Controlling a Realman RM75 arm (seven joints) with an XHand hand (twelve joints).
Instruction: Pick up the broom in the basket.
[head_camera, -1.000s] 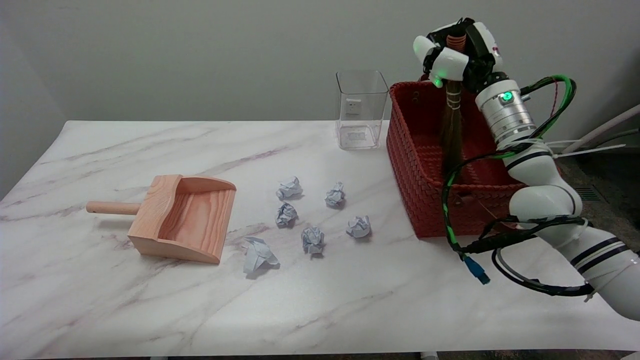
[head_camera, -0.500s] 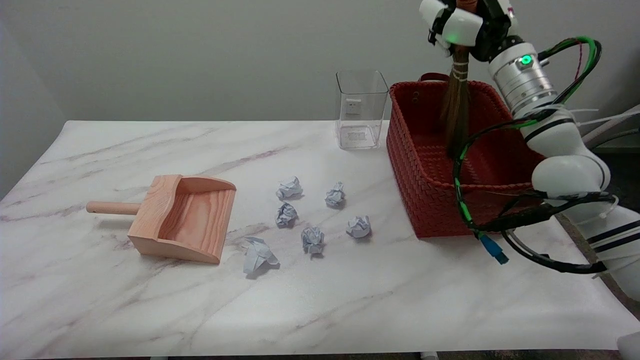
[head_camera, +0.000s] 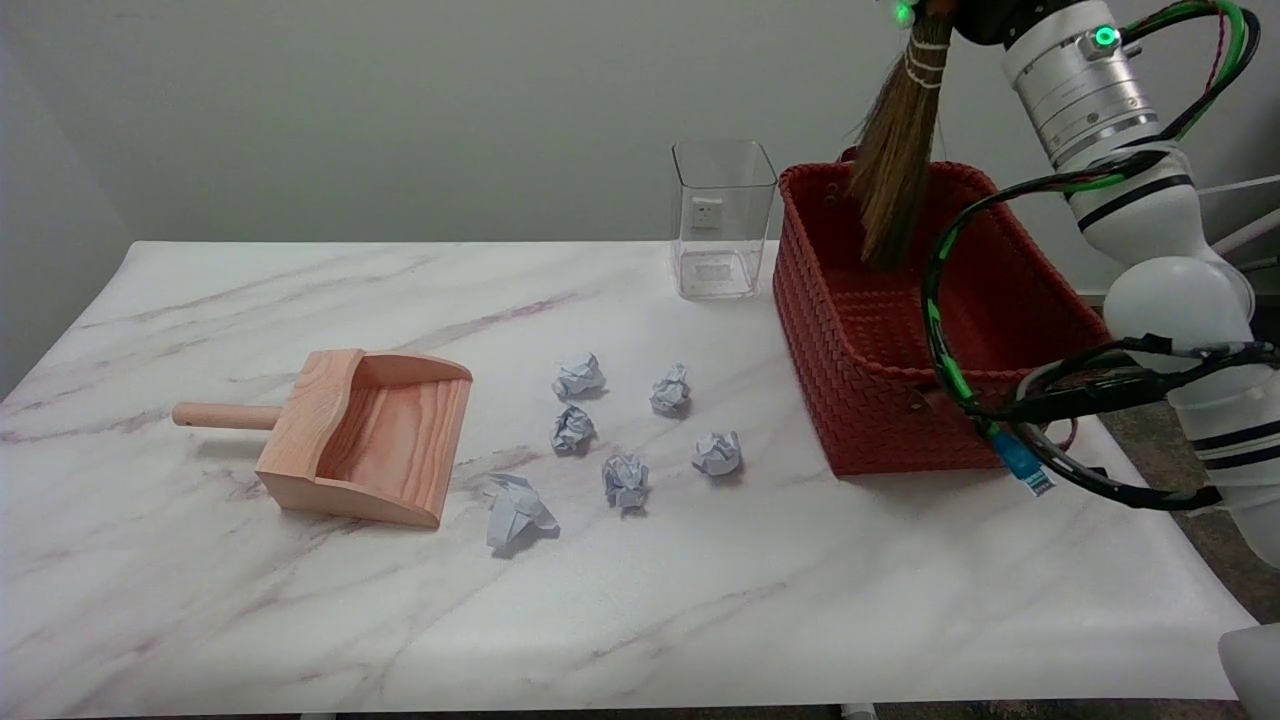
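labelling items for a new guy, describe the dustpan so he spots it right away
Start at the marble table and look to its left side, well away from the red basket. The dustpan lies left of the crumpled paper balls. It is the only wooden thing there, with a round peg handle.

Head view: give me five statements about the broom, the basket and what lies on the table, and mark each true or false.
1. The broom hangs with its bristles down over the red basket. True.
2. The wooden dustpan stands inside the basket. False: it sits on the table, far left of the basket.
3. Six crumpled paper balls lie between the dustpan and the basket. True.
4. The clear container lies tipped on its side. False: it stands upright beside the basket's far left corner.
5. The dustpan holds a paper ball. False: it shows nothing inside.
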